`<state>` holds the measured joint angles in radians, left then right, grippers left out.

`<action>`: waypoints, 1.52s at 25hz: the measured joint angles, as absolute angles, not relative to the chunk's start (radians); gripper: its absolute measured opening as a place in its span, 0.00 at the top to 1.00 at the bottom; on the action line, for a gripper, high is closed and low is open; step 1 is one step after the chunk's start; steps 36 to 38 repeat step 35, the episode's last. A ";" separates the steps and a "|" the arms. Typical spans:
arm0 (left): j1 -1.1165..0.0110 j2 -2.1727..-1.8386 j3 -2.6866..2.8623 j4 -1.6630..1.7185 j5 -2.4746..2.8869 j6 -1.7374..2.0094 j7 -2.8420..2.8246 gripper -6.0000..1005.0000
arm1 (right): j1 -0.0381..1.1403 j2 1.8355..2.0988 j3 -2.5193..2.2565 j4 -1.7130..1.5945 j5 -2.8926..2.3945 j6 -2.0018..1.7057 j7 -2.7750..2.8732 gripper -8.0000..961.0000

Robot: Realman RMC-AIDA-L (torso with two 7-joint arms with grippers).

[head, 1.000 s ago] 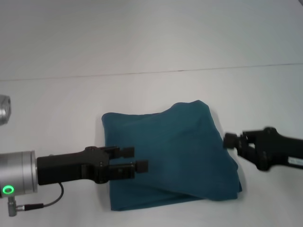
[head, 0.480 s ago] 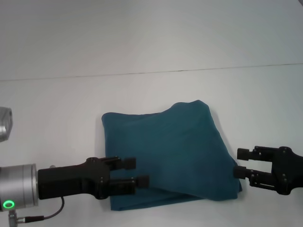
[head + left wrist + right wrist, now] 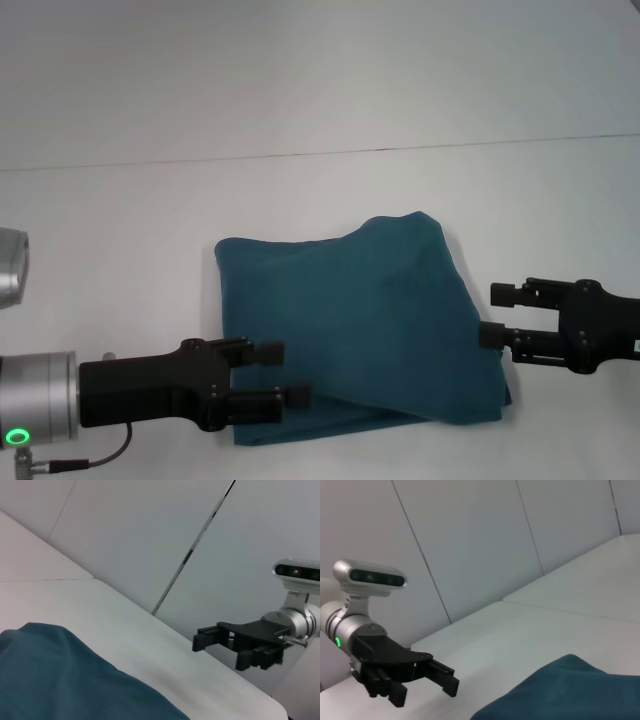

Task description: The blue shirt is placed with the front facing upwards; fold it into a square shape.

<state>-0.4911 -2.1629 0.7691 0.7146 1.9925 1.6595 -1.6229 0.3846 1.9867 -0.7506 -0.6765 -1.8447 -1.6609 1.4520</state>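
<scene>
The folded dark teal-blue cotton shirt point(image 3: 360, 335) lies between my released left gripper point(image 3: 277, 375), over its near-left corner, and my released right gripper point(image 3: 498, 314) beside its right edge.

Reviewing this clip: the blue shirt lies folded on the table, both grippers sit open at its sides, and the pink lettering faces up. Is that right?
Not quite. In the head view the blue shirt shows only plain teal fabric; no lettering is visible. The rest holds: it lies folded on the table, with the left gripper and right gripper open at its sides.
</scene>
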 joint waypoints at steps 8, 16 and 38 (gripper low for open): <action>-0.491 -2.163 0.765 0.715 1.993 1.659 -1.624 0.19 | 0.411 1.985 -0.752 -0.676 -1.856 -1.633 1.466 0.23; -0.489 -2.163 0.765 0.715 2.016 1.658 -1.625 0.19 | 0.425 1.987 -0.757 -0.676 -1.873 -1.629 1.471 0.23; -0.488 -2.163 0.764 0.716 2.020 1.659 -1.629 0.19 | 0.433 1.991 -0.752 -0.676 -1.893 -1.633 1.477 0.24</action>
